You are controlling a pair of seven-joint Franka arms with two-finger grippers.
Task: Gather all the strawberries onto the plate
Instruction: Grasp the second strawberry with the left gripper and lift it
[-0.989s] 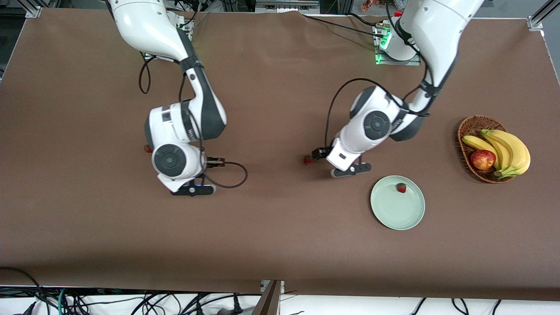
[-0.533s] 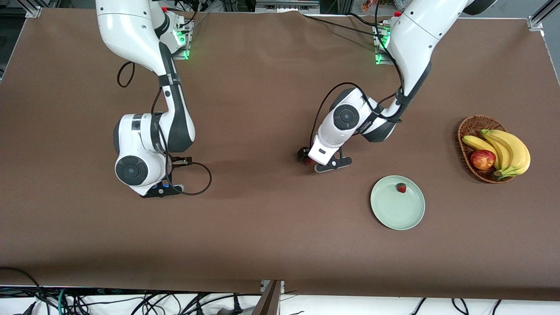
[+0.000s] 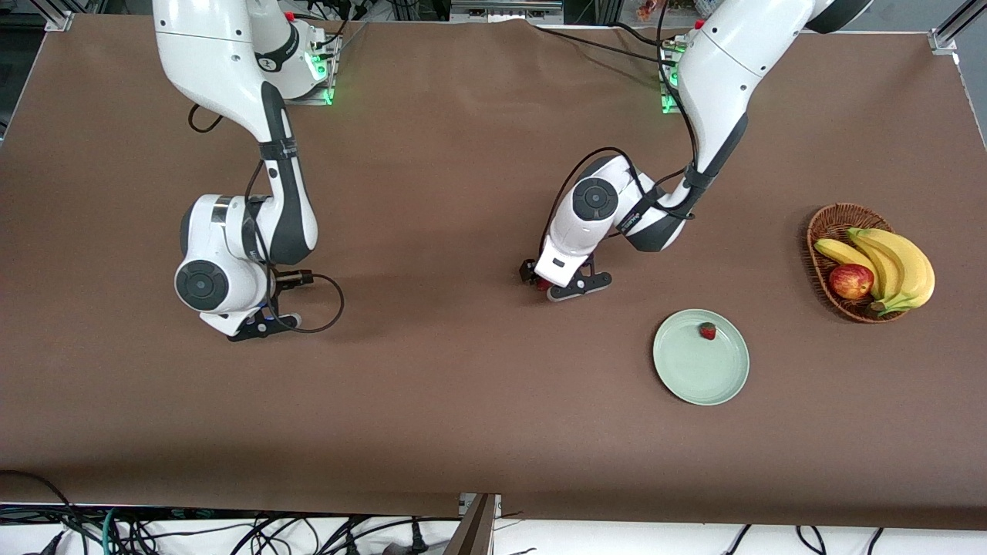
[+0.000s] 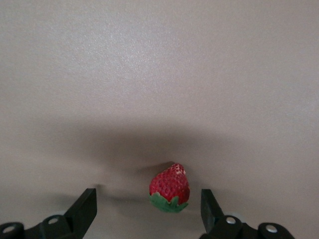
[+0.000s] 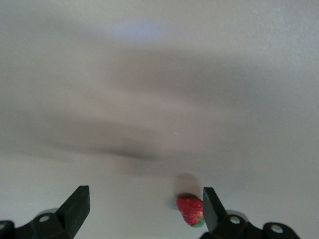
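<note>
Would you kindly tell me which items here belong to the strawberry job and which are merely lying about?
Belonging to the job:
- strawberry in the plate
- plate
- strawberry between the open left gripper's fingers
- strawberry by the right gripper

Lying about:
- wicker basket
- bananas
- apple

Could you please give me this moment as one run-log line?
left gripper: open around strawberry | right gripper: open, strawberry by finger | plate: one strawberry

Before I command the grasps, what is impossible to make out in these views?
- Front view: the small red strawberry under the left gripper is mostly hidden by the wrist.
- Front view: the right gripper's small red strawberry is hidden by the arm.
- Right wrist view: motion blur; berry beside one finger, contact unclear.
</note>
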